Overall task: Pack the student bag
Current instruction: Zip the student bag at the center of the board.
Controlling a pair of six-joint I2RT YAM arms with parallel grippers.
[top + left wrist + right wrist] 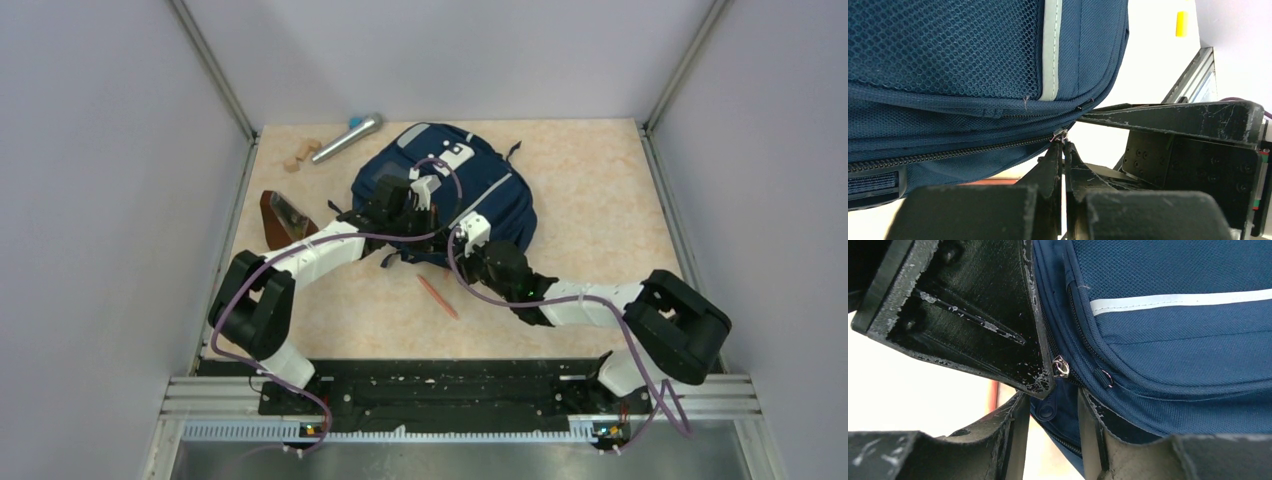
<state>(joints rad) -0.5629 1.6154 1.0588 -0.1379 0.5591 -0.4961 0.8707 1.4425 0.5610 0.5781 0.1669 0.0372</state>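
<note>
Currently, a zipper slider (1060, 135) on the student bag (500, 205) is being pinched by the left gripper (1064, 147), while a blue pull tab (1046, 409) is being straddled by the parted right gripper (1053, 399).

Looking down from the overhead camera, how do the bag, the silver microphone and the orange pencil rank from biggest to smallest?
1. Bag, by far the largest.
2. Microphone.
3. Pencil, shorter and much thinner.

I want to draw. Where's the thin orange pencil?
Top view: the thin orange pencil lies on the beige table, just nearer than the big navy-blue fabric backpack, between the left arm and right arm.
</note>
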